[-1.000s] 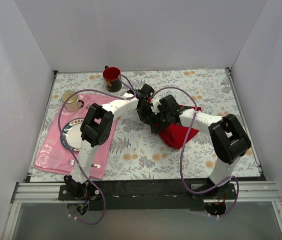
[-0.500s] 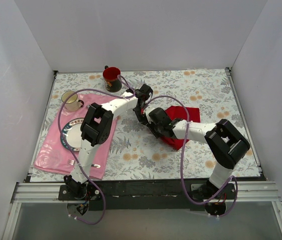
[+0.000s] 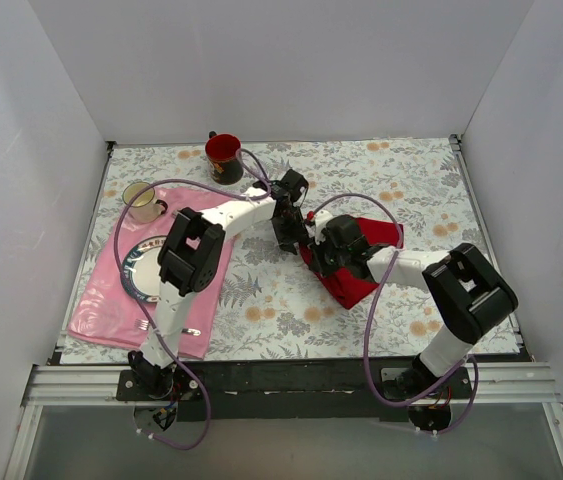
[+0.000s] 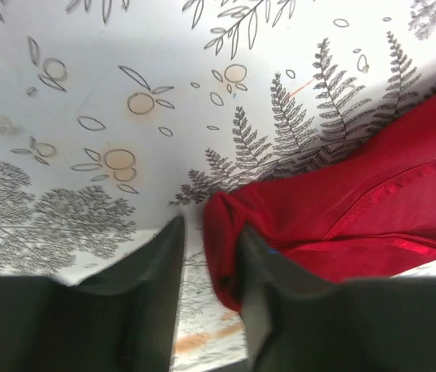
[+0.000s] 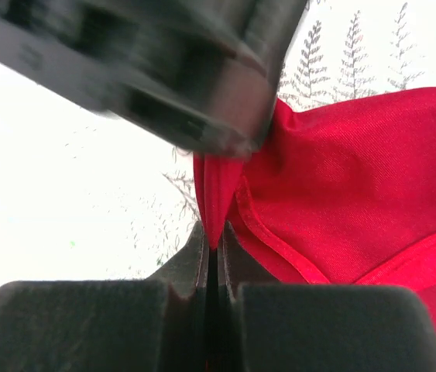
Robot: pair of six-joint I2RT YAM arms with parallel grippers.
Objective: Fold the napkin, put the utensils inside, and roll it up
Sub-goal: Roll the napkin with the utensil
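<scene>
Fern-printed tablecloth [image 4: 125, 93] bears soft, creased red napkin [image 4: 357, 209].

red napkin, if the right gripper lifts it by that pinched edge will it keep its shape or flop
Probably floppy: the red napkin bunches into a soft fold where the right gripper pinches it. It likely drapes and drags rather than lifting flat, since it lies creased and folded over on the tablecloth.

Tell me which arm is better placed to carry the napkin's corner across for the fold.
Right, likely: the right gripper is shut on a corner of the napkin. The left gripper has its jaws apart at the cloth's edge, gripping nothing.
</scene>
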